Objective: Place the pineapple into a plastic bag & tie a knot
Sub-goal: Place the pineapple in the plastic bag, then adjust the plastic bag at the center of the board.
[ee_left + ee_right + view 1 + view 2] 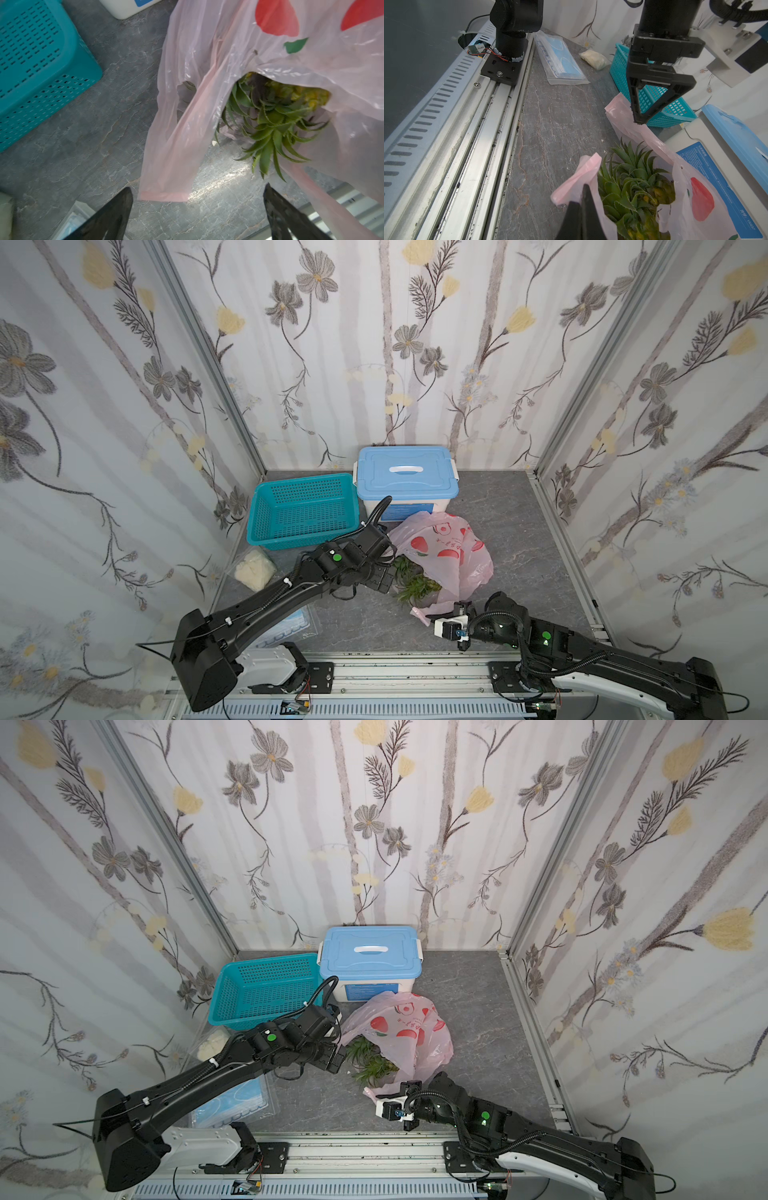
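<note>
**Status.** Stage one is reading as complete. The pineapple (270, 124) is lying inside the plastic bag (440, 547), with the fruit body within the film and the leafy crown projecting from the open mouth toward the front rail (415, 672). The bag is resting on the table (519, 531), just in front of the blue-lidded box (407, 481) and beside the teal basket (257, 514).

**Remaining.** The knot is not yet made; the two handle loops are apart. The right gripper (584, 187) is clenching one handle loop (577, 176), jaws fully together on the pink film. The left gripper (197, 187) is standing wide open and empty. The free handle loop (172, 155) is standing up off the table, its end reaching up to its fingertips; contact cannot be determined.

**Clearances.** Bare table is showing to the right of the bag and between bag and rail, which looks like adequate room for drawing the loops together. The left arm's side is tighter: the basket, a bag of white lumps (254, 568) and a clear packet (560, 62) are crowding it. The crown's spiked leaves are sitting between the loops and are likely to snag thin film.
</note>
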Controlling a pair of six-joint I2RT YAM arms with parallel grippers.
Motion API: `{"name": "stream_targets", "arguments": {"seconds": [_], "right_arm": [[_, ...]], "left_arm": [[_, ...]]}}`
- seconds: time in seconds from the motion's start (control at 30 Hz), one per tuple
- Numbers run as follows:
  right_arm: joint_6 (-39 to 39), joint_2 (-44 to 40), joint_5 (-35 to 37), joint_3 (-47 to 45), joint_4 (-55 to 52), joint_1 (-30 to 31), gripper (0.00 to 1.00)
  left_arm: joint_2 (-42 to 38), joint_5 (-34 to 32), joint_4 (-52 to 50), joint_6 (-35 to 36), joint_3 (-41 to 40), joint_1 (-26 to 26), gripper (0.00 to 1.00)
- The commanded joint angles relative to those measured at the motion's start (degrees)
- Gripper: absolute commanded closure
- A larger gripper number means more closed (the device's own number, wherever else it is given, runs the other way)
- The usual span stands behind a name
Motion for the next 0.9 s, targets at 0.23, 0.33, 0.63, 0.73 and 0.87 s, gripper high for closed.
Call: {"name": "stream_targets", "arguments": {"seconds": [0.23, 0.33, 0.63, 0.73, 0.87], "right_arm": [[2.82, 1.25, -2.31, -1.76, 5.83, -1.02, 1.0], [2.5, 0.88, -2.39, -1.77, 5.07, -1.04, 1.0], [17.8, -0.4, 3.98, 7.61, -7.53, -1.56, 0.49], [26.11, 0.49, 2.43, 12.44, -12.93, -1.82, 0.36], [40.89, 3.01, 3.44, 18.8, -16.47, -1.52, 0.39]], "left_arm": [[12.57, -2.75, 4.39, 5.02, 1.17, 3.31, 0.0], [13.19, -2.36, 5.85, 6.0, 1.43, 4.55, 0.1], [14.95, 8.62, 4.13, 8.16, -0.03, 4.68, 0.57], [16.09, 9.21, 3.86, 7.37, -0.79, 4.66, 0.53], [14.78, 4.01, 3.84, 5.16, -0.64, 4.64, 0.21]]}}
